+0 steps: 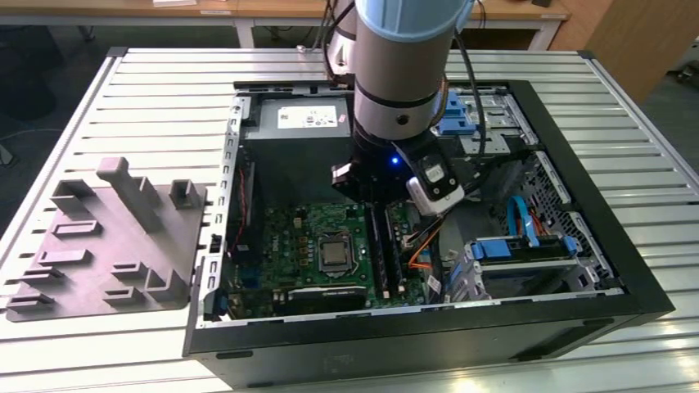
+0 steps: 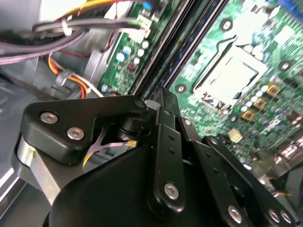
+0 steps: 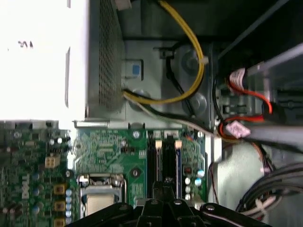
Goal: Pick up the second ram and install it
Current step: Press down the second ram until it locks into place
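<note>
gripper (image 3: 163, 189) low over motherboard (image 1: 306, 229) slots | grip state: closed, cannot tell if empty or holding | ram possibly seated (image 3: 178, 165)

A pale, ribbed metal worktop (image 1: 131, 90) runs across the scene, with wooden desks on white legs (image 1: 245, 16) standing along its far side, a brown wooden cabinet (image 1: 628, 37) at the exterior view's far right, and dark floor (image 1: 38, 90) at the far left.

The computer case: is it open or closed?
Open: the computer case lies on its side with no side panel, so the motherboard inside shows.
</note>
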### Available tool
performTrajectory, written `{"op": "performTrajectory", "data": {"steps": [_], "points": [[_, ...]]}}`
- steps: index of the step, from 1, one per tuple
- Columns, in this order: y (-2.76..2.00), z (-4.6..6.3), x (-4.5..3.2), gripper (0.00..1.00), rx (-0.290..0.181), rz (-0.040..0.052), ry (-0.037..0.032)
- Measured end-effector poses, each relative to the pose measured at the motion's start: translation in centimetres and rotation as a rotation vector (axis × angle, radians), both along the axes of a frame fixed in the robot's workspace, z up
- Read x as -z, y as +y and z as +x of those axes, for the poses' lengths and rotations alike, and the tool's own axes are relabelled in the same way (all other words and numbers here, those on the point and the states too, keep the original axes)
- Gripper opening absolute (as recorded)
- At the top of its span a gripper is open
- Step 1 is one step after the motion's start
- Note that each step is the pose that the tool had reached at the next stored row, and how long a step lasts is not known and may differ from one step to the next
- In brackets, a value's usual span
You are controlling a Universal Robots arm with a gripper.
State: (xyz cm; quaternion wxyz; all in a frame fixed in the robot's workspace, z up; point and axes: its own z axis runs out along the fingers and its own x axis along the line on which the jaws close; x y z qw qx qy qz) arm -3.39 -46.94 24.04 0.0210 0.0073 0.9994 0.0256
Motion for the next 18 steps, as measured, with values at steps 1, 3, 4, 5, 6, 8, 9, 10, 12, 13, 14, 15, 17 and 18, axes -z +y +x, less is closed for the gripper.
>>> {"op": "performTrajectory", "data": {"steps": [1, 3, 4, 5, 6, 8, 9, 10, 12, 13, 14, 15, 17, 18], "points": [[-0.33, 0.0, 0.00, 0.10, 0.000, 0.0001, 0.0000], [-0.94, 0.0, 0.00, 0.10, 0.000, 0.0001, 0.0000], [-1.24, 0.0, 0.00, 0.10, 0.000, 0.0001, 0.0000], [-1.53, 0.0, 0.00, 0.10, 0.000, 0.0000, 0.0000], [-1.79, 0.0, 0.00, 0.10, 0.000, 0.0000, 0.0000], [-2.22, 0.0, 0.00, 0.10, 0.000, 0.0000, 0.0000], [-2.38, 0.0, 0.00, 0.10, 0.000, -0.0004, 0.0000], [-2.54, 0.0, 0.00, 0.10, 0.000, -0.0005, 0.0000], [-2.91, 0.0, 0.00, 0.10, 0.000, -0.0011, 0.0001], [-3.12, 0.0, 0.00, 0.10, 0.000, -0.0013, 0.0000], [-3.35, 0.0, 0.00, 0.10, 0.000, -0.0015, 0.0000], [-3.61, 0.0, 0.01, 0.10, 0.000, -0.0016, 0.0000], [-4.04, 0.0, 0.01, 0.10, 0.000, -0.0020, 0.0000], [-4.25, 0.0, 0.00, 0.10, 0.000, -0.0026, 0.0000]]}}
